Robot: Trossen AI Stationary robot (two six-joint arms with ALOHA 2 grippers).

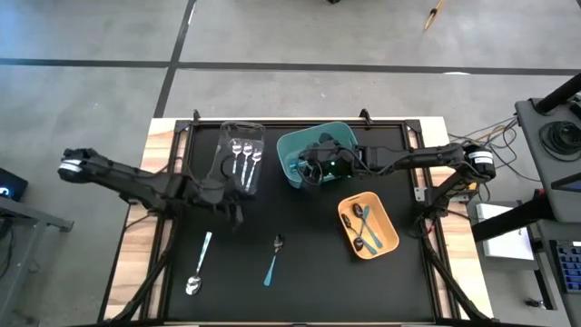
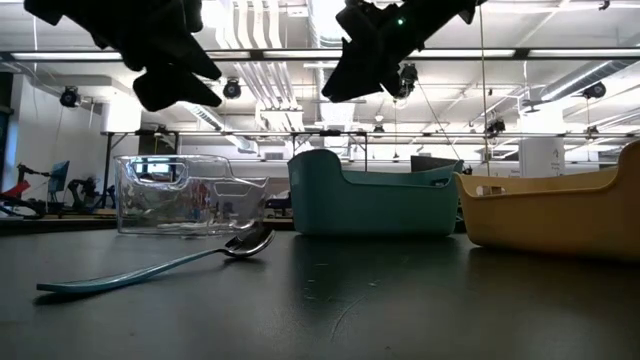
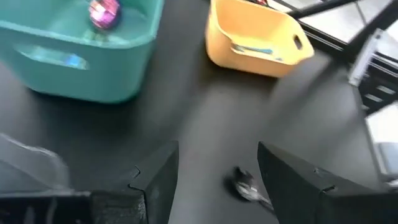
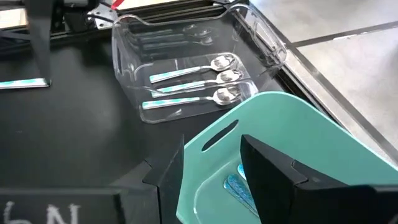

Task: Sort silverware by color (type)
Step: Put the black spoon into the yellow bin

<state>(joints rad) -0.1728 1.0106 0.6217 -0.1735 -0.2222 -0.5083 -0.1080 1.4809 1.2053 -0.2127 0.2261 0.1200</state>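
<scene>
The left gripper [image 1: 234, 215] hung spread above the mat; it needed centring over the blue-handled spoon [image 1: 276, 253] before closing

The left arm reaches in from the left edge of the counter, stretched low and nearly straight toward the middle, its wrist angled slightly down. The left gripper [image 1: 234, 216] hangs above the counter with its two dark fingers [image 3: 155, 180] spread wide and nothing between them. The right arm comes in from the right side, elbow bent near the edge, forearm level. The right gripper [image 1: 304, 169] hovers with parted, empty fingers [image 4: 273, 171].
</scene>
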